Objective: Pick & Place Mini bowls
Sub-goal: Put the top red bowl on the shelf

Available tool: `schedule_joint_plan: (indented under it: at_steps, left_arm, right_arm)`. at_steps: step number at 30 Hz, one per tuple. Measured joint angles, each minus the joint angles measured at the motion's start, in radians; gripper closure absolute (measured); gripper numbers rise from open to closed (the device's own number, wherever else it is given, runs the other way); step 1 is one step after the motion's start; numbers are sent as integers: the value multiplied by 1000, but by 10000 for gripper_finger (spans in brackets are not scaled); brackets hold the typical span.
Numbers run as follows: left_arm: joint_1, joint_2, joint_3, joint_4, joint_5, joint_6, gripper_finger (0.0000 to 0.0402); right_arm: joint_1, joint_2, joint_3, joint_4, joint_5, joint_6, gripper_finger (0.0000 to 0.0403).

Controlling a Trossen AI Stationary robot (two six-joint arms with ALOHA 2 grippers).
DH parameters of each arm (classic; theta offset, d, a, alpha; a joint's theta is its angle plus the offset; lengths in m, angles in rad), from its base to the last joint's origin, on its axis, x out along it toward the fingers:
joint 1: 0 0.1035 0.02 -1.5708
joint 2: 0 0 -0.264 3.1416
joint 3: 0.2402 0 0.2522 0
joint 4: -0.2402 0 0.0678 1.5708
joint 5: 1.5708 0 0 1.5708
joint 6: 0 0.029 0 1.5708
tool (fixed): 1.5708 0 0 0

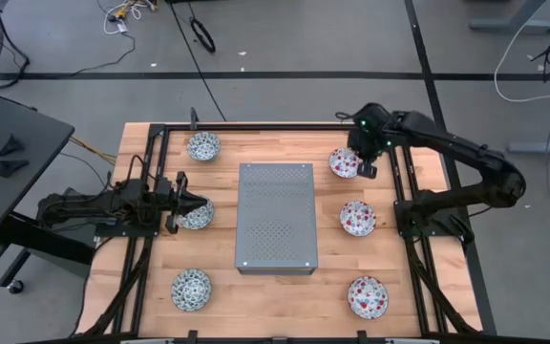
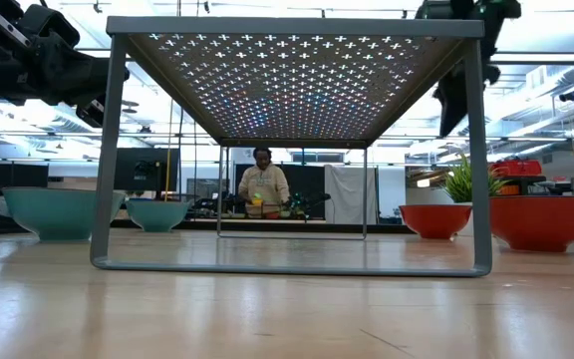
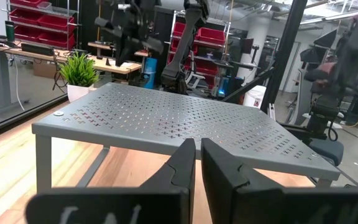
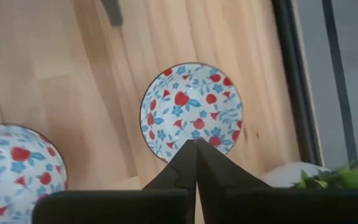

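Observation:
Three blue-green mini bowls (image 1: pixel 203 146), (image 1: pixel 199 218), (image 1: pixel 191 289) rest on their bases along the table's left side. Three red-speckled mini bowls (image 1: pixel 342 162), (image 1: pixel 358 218), (image 1: pixel 367 297) stand along the right. My left gripper (image 1: pixel 191 204) is shut and empty. It hovers over the middle blue-green bowl at about the height of the grey box's top and points level toward the box (image 3: pixel 166 115). My right gripper (image 1: pixel 365 164) is shut and empty, high above the far red bowl, pointing down. A red bowl (image 4: pixel 191 109) shows below its fingertips (image 4: pixel 196 149).
The grey perforated box (image 1: pixel 275 218) stands in the table's middle between the two rows of bowls. A small green potted plant (image 2: pixel 461 179) stands at the far right, near the black frame rail (image 1: pixel 401 182). A person (image 2: pixel 263 184) is in the room beyond the table.

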Motion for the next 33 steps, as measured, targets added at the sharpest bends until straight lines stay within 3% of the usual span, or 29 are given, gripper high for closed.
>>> schedule_joint_plan:
  at_steps: [17,33]
  left_arm:
    - [0,0,0,0,0,0,369]
    - [0,0,0,0,0,0,369]
  right_arm:
    - [75,3,-206,186,0,-181,380]
    - [119,56,-312,359,29,-193,248]
